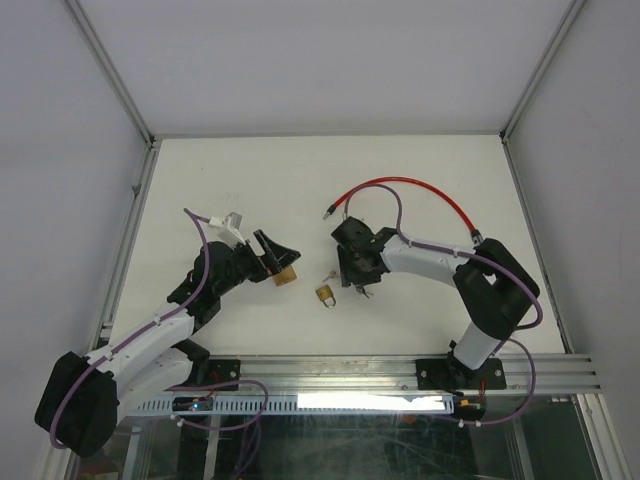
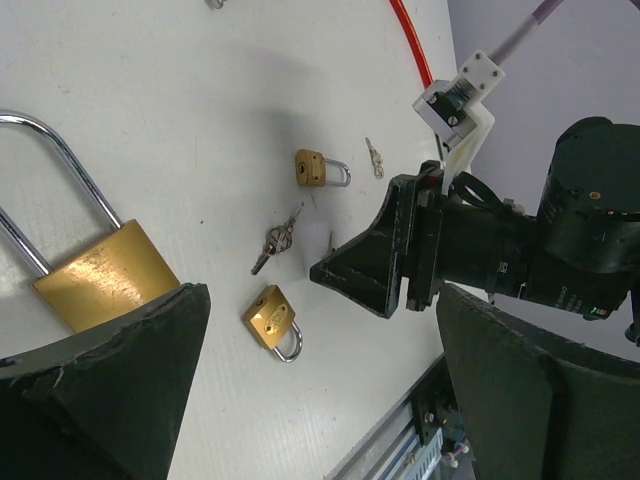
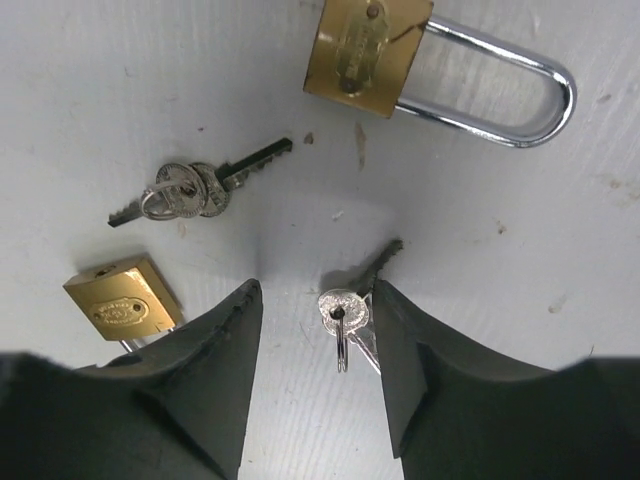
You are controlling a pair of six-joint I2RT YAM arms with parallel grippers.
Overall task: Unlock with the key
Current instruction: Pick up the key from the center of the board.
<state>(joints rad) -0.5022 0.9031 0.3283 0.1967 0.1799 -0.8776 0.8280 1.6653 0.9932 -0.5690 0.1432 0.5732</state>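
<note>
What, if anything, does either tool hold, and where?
Nothing appears held. Left tool stands open; right tool straddles a key bunch without clamping it.

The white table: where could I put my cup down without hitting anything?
Bare: the far strip of the table between the back wall and the red cable, and the far-left corner. Crowded: the middle, between the left gripper and right gripper, where padlocks and keys lie.
</note>
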